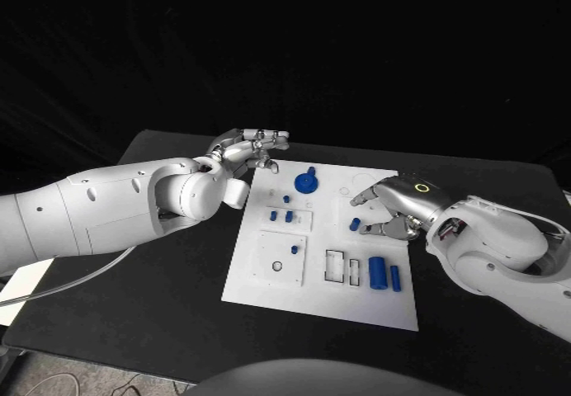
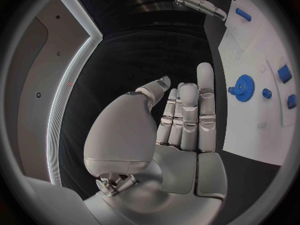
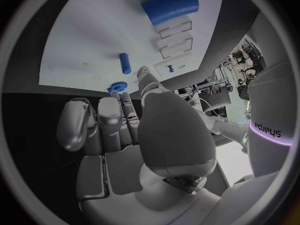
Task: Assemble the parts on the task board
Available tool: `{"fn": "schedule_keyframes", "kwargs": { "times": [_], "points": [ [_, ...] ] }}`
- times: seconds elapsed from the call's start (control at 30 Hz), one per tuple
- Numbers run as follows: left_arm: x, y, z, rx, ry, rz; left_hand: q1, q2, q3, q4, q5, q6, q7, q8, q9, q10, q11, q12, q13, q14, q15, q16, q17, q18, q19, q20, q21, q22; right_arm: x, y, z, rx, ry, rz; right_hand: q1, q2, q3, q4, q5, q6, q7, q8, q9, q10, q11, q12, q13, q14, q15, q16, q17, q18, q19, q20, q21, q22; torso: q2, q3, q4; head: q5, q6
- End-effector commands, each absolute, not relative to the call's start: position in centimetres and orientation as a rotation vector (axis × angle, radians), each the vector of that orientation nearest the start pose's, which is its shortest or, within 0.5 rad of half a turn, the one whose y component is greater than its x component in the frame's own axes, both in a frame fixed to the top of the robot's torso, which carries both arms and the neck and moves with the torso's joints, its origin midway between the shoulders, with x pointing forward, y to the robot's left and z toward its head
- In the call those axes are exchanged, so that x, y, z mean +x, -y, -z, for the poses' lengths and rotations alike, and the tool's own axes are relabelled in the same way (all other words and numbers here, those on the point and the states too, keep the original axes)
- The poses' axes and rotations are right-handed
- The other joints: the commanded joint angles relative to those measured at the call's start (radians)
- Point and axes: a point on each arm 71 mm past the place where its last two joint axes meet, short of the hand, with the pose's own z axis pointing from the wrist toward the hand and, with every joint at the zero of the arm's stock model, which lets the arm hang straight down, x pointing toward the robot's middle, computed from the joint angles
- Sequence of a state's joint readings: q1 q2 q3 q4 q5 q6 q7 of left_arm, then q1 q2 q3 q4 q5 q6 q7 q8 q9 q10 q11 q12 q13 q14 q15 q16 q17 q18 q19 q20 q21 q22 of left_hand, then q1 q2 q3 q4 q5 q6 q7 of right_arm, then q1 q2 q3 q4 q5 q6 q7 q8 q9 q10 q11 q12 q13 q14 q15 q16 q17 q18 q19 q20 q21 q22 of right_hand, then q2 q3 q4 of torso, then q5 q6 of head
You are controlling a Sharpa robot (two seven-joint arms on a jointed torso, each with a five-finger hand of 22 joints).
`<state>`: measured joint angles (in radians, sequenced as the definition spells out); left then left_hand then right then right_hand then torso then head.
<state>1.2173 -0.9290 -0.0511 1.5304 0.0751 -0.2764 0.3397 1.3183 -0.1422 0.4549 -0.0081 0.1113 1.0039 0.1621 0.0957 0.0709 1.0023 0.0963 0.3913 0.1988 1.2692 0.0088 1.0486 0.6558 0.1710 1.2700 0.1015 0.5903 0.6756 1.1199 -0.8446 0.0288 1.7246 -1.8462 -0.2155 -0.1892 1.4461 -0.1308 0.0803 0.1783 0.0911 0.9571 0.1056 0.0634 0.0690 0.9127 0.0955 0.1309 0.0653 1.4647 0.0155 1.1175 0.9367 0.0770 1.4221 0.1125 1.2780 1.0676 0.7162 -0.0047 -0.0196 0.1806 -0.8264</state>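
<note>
The task board (image 1: 268, 280) lies flat in the middle of the black bench (image 1: 143, 305). A blue gear (image 1: 309, 180) sits near the board's far edge. Below it, small blue pegs (image 1: 280, 215) stand in a raised square plate and a smaller oblong one. A short blue pin (image 1: 356, 223) lies loose on the board toward its right side. Two blue cylinders (image 1: 383, 274) lie side by side near the board's near right corner, just beside two rectangular slots (image 1: 342, 266).

The left hand (image 1: 247, 150) hovers at the board's far left corner. Its fingers (image 2: 187, 115) are extended, close together and hold nothing.

The right hand (image 1: 393, 206) hangs over the board's right edge, near the loose pin. Its fingers (image 3: 100, 122) are curled inward. They do not touch the pin; nothing is visibly clamped in them.
</note>
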Motion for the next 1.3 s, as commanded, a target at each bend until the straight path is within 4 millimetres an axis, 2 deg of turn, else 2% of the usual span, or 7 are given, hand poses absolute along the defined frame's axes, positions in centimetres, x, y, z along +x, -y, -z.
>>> {"fn": "schedule_keyframes", "kwargs": {
  "times": [0.03,0.17,0.23,0.4,0.63,1.03,1.3],
  "points": [
    [48.9,-24.8,17.7,-1.223,-1.426,1.52,-0.001,0.007,-0.008,0.0,0.002,-0.007,0.001,0.002,0.0,-0.008,-0.002,0.003,0.001,-0.006,0.0,0.0,0.001,0.01,-0.003,0.003,-0.003,-0.002,43.5,13.9,18.2,-0.56,-1.631,-0.57,0.011,0.008,0.009,0.0,-0.007,0.012,0.003,0.004,0.001,0.021,-0.004,0.008,0.001,0.017,-0.009,0.004,-0.003,0.016,0.007,-0.003,0.005,0.002,0.001,-0.0008,0.0013,-0.002,0.0],
    [48.9,-24.8,17.7,-1.224,-1.427,1.519,-0.001,0.007,-0.008,0.0,0.002,-0.007,0.001,0.002,0.0,-0.008,-0.002,0.003,0.001,-0.006,0.0,0.0,0.001,0.01,-0.003,0.003,-0.003,-0.002,43.8,13.5,18.5,-0.566,-1.644,-0.576,0.026,0.034,0.023,-0.016,-0.019,0.024,0.026,0.003,0.001,0.061,-0.01,0.022,0.001,0.018,-0.015,0.007,-0.005,0.015,0.011,-0.008,0.007,0.005,0.001,-0.001,0.0022,-0.002,-0.002],
    [48.9,-24.8,17.7,-1.224,-1.427,1.519,-0.001,0.007,-0.008,0.0,0.002,-0.007,0.001,0.002,0.0,-0.008,-0.002,0.003,0.001,-0.006,0.0,0.0,0.001,0.01,-0.003,0.003,-0.003,-0.002,43.9,13.2,18.7,-0.57,-1.649,-0.578,0.037,0.049,0.037,-0.026,-0.035,0.032,0.03,0.003,0.001,0.076,-0.01,0.023,-0.001,0.018,-0.015,0.008,-0.007,0.014,0.012,-0.01,0.006,0.005,0.002,-0.0009,0.0021,-0.003,-0.003],
    [48.9,-24.7,17.7,-1.223,-1.428,1.52,-0.001,0.007,-0.008,0.0,0.002,-0.007,0.001,0.002,0.0,-0.008,-0.002,0.003,0.001,-0.006,0.0,0.0,0.001,0.01,-0.003,0.003,-0.003,-0.002,44.2,12.8,19.2,-0.578,-1.663,-0.577,0.051,0.073,0.069,-0.043,-0.038,0.048,0.032,0.003,0.001,0.103,-0.006,0.021,-0.003,0.018,-0.013,0.012,-0.008,0.014,0.014,-0.009,0.006,0.005,0.002,-0.0018,0.0035,-0.005,-0.006],
    [48.9,-24.8,17.7,-1.221,-1.429,1.519,-0.001,0.007,-0.008,0.0,0.002,-0.007,0.001,0.002,0.0,-0.008,-0.002,0.003,0.001,-0.006,0.0,0.0,0.001,0.01,-0.003,0.003,-0.003,-0.002,44.5,12.3,19.7,-0.589,-1.676,-0.572,0.055,0.079,0.09,-0.053,-0.038,0.059,0.033,0.003,0.0,0.12,-0.005,0.016,-0.003,0.017,-0.013,0.014,-0.011,0.014,0.015,-0.008,0.006,0.005,0.002,-0.0014,0.0038,-0.003,-0.012],
    [48.8,-24.8,17.7,-1.222,-1.427,1.516,0.0,0.009,-0.009,-0.001,0.003,-0.01,0.001,0.002,0.0,-0.012,-0.001,0.006,0.002,-0.008,0.0,0.0,-0.001,0.01,-0.003,0.004,-0.003,-0.002,44.7,12.3,20.2,-0.608,-1.694,-0.546,0.045,0.073,0.111,-0.06,-0.038,0.081,0.032,0.006,0.001,0.146,-0.008,0.008,-0.003,0.015,-0.014,0.013,-0.018,0.015,0.015,-0.009,0.002,0.0,0.0,-0.0018,0.0021,-0.004,-0.019],
    [48.8,-24.9,17.7,-1.222,-1.427,1.515,0.0,0.009,-0.009,-0.001,0.003,-0.01,0.001,0.002,0.0,-0.012,-0.001,0.006,0.002,-0.008,0.0,0.0,-0.001,0.01,-0.003,0.004,-0.003,-0.002,44.8,12.3,20.2,-0.609,-1.687,-0.542,0.045,0.085,0.156,-0.066,-0.038,0.113,0.03,0.01,0.004,0.187,-0.013,-0.001,-0.002,0.015,-0.02,0.018,-0.018,0.014,0.016,-0.013,0.003,0.002,0.0,-0.0014,0.0023,-0.004,-0.023]
  ]
}}
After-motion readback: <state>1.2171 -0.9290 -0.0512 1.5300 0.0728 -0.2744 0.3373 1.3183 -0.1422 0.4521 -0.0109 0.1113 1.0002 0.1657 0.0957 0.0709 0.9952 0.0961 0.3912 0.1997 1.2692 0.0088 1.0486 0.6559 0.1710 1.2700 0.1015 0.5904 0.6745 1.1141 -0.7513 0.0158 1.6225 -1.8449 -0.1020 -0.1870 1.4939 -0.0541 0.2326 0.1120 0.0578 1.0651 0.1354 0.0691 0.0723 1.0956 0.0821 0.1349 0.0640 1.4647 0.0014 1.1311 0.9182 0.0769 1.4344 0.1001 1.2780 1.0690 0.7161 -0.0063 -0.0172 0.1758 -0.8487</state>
